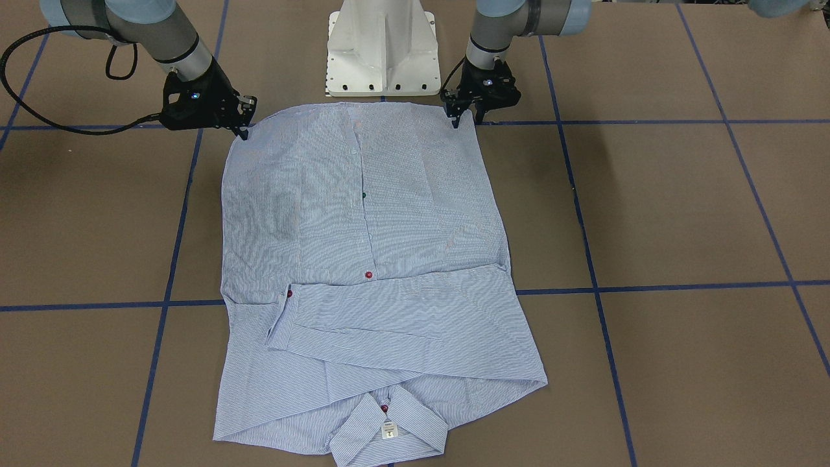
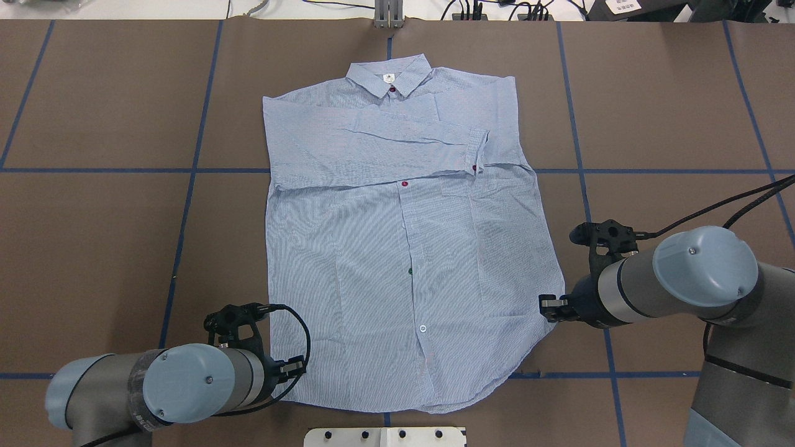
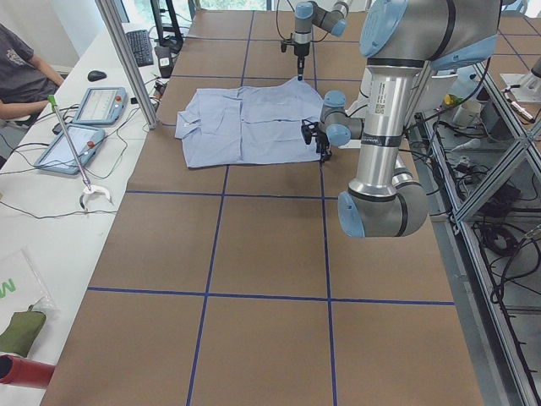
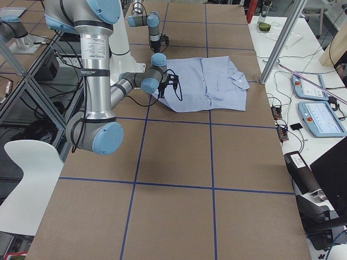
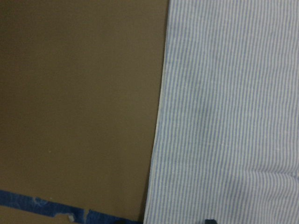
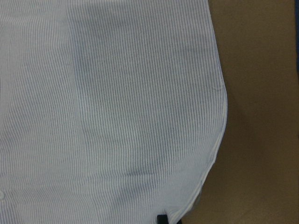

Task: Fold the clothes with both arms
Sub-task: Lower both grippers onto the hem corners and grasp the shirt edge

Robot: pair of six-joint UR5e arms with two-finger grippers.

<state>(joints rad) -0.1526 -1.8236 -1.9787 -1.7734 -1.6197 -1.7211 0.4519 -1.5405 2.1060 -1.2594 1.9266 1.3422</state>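
The light blue striped shirt [image 2: 404,248] lies flat and buttoned on the brown table, collar [image 2: 390,77] on the far side and both sleeves folded across the chest. My left gripper [image 2: 297,367] is down at the hem's left corner, fingers apart around the edge. In the front-facing view the left gripper [image 1: 467,120] shows two separate fingertips at that corner. My right gripper [image 2: 549,308] sits low at the hem's right edge, closed, and the right gripper [image 1: 243,130] touches the shirt's corner. The wrist views show cloth [image 5: 224,116] [image 6: 117,116] close below, flat under the left gripper and most likely pinched in the right.
The white pedestal base [image 1: 381,48] stands just behind the hem. Blue tape lines [image 2: 186,205] grid the table. Tablets [image 3: 80,127] and a seated person's arm [image 3: 21,80] are at the side bench beyond the collar end.
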